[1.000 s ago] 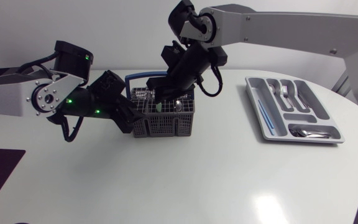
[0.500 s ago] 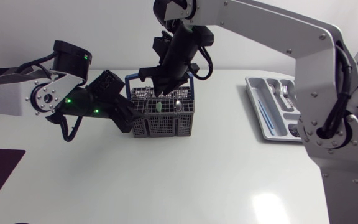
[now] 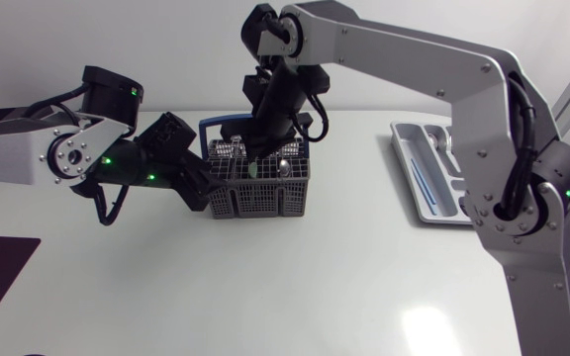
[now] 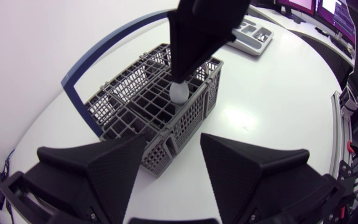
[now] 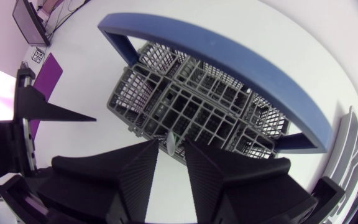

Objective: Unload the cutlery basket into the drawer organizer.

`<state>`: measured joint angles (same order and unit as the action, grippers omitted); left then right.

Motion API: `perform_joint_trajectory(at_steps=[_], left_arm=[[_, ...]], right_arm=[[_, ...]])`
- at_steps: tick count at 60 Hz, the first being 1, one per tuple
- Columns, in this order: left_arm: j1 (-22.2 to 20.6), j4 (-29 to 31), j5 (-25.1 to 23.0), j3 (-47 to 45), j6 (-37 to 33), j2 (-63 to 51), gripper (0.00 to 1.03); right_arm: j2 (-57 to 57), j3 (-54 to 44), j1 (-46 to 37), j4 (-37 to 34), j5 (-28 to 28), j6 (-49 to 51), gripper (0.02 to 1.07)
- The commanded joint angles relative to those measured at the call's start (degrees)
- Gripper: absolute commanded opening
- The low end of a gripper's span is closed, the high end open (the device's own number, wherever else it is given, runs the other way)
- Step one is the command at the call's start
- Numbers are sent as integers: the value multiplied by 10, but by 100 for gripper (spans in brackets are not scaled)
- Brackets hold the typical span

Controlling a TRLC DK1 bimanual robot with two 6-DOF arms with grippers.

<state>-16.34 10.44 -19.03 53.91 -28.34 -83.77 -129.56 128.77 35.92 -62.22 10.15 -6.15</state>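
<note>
Some cutlery lies in the drawer organizer; more stands in the cutlery basket; right gripper is closing in on a pale utensil, jaws still apart; left gripper jaws apart.

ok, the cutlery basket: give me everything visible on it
The cutlery basket is a grey, plastic-looking lattice box split into compartments, with a blue arched handle. It stands upright on the white table, left of centre, with some cutlery inside. The right gripper is just above it, pointing down; the open left gripper sits at its left end, contact unclear.
</note>
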Motion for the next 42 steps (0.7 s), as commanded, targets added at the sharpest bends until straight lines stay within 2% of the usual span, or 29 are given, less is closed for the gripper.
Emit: perform_joint_trajectory(at_steps=[1, 11, 42], left_arm=[[5, -7, 2, -19, -10, 3, 63], [5, -8, 2, -20, -10, 3, 63], [4, -9, 1, -17, -9, 4, 63]], right_arm=[[13, -41, 6, 16, -9, -25, 38], [34, -90, 8, 59, -15, -41, 38], [44, -97, 13, 76, -25, -48, 38]])
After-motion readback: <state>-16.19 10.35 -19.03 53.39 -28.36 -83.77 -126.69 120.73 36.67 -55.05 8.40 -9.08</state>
